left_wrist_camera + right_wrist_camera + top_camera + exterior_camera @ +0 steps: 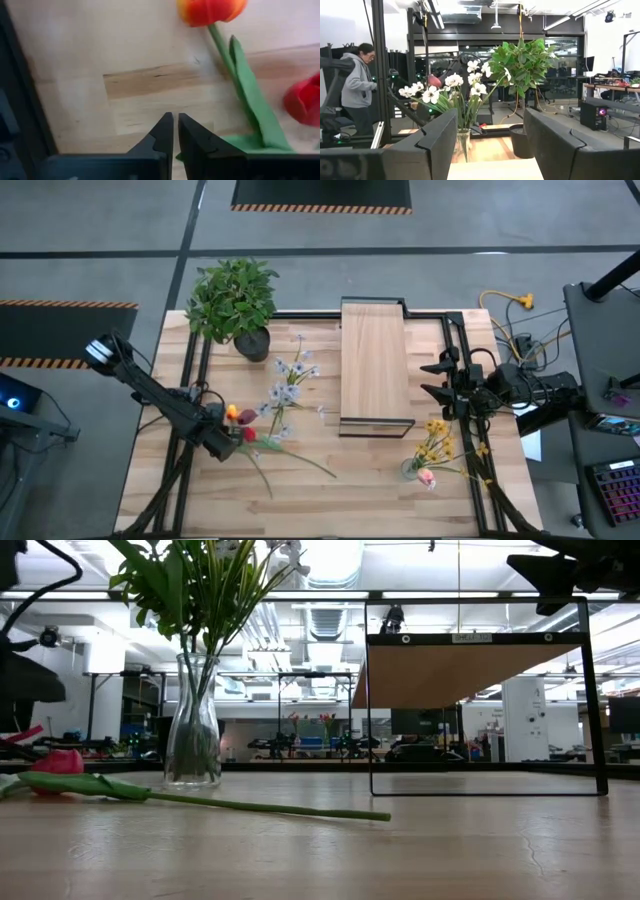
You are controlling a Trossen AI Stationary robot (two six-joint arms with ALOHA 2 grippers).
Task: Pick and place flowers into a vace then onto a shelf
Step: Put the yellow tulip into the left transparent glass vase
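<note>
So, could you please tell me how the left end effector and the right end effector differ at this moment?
The left end effector is shut, its tips almost touching with nothing between them; the right end effector stands open. The left one is low over the tabletop, beside the orange tulip and red tulip; the right one is raised beside the shelf, facing the vase of white flowers. Both are dark and two-fingered.

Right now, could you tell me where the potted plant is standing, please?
In the high view the potted plant stands at the table's far left corner, left of the shelf, with the glass vase of white flowers just in front of it.
</note>
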